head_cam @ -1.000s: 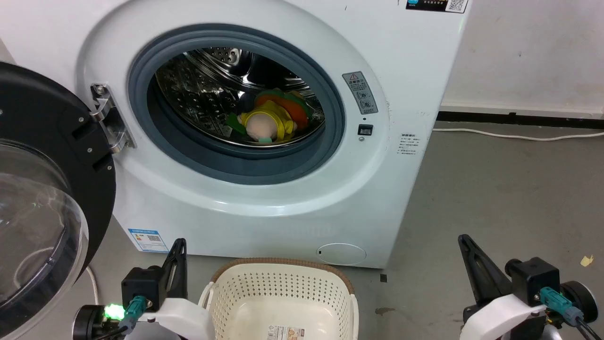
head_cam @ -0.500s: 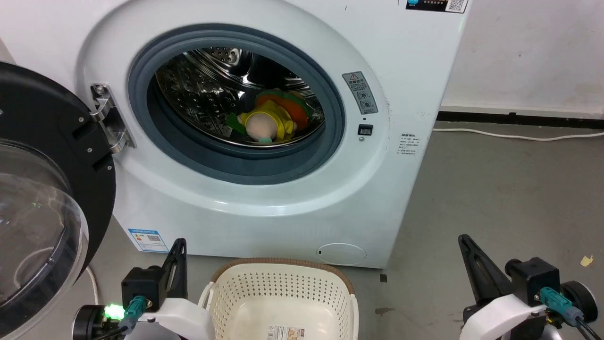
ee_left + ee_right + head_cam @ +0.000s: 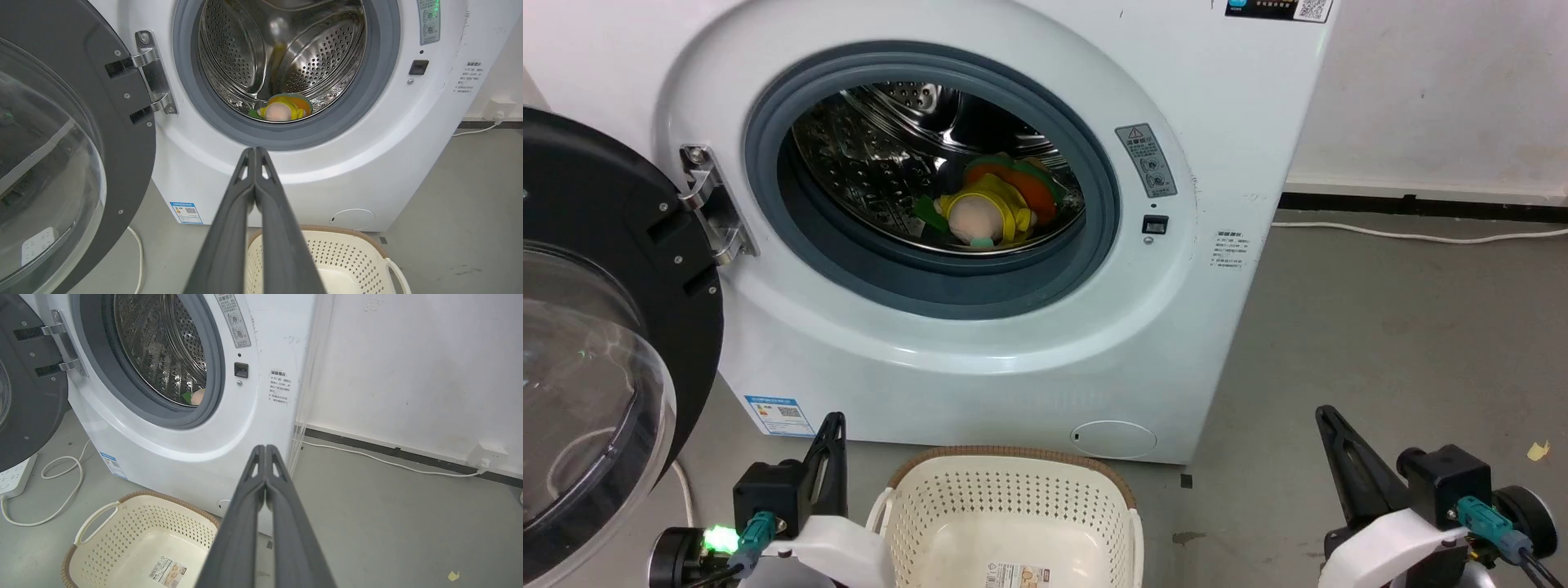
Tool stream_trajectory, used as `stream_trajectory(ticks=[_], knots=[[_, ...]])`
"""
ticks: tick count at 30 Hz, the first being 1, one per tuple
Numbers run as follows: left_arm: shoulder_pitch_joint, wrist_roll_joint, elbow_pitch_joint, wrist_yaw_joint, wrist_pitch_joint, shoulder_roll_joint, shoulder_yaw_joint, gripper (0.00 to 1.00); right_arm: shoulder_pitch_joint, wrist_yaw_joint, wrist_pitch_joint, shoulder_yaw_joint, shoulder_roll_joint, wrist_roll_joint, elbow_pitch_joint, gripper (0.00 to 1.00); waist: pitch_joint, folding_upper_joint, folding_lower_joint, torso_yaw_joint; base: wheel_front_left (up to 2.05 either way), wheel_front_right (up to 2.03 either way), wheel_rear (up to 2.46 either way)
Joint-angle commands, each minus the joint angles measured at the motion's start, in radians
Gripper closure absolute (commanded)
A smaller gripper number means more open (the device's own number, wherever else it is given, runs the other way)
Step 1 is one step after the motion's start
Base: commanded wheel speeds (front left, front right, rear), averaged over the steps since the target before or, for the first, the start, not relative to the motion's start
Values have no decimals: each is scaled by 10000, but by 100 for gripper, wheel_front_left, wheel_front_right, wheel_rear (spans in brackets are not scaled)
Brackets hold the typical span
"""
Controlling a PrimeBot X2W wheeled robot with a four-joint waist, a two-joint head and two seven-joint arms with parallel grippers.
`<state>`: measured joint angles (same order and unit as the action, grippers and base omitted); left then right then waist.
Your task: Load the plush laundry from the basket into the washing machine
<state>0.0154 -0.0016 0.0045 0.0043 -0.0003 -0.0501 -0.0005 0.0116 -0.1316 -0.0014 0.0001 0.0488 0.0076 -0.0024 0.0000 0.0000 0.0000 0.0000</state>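
The plush toys (image 3: 984, 208) lie in the drum (image 3: 866, 155) of the washing machine (image 3: 1013, 359), well apart from both grippers. The left gripper (image 3: 254, 151) and right gripper (image 3: 265, 447) have their fingers pressed together and sit either side of the basket (image 3: 1013, 498) on the floor (image 3: 1380, 327).

You saw a glossy washing machine (image 3: 980, 359), its shiny perforated steel drum (image 3: 866, 155), matt rubber ring (image 3: 947, 290), soft cloth plush laundry (image 3: 988, 208), a smooth plastic basket (image 3: 1013, 498) and a dull, scuffed floor (image 3: 1380, 327).
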Motion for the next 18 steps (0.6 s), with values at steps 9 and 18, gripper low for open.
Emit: stream_trajectory(ticks=[9, 18], knots=[[-154, 16, -45, -43, 3, -1, 5, 100, -116, 9, 14, -1, 14, -76, 24, 100, 0, 0, 0, 0, 0, 0, 0], [-154, 16, -45, -43, 3, -1, 5, 100, -116, 9, 14, -1, 14, -76, 24, 100, 0, 0, 0, 0, 0, 0, 0]])
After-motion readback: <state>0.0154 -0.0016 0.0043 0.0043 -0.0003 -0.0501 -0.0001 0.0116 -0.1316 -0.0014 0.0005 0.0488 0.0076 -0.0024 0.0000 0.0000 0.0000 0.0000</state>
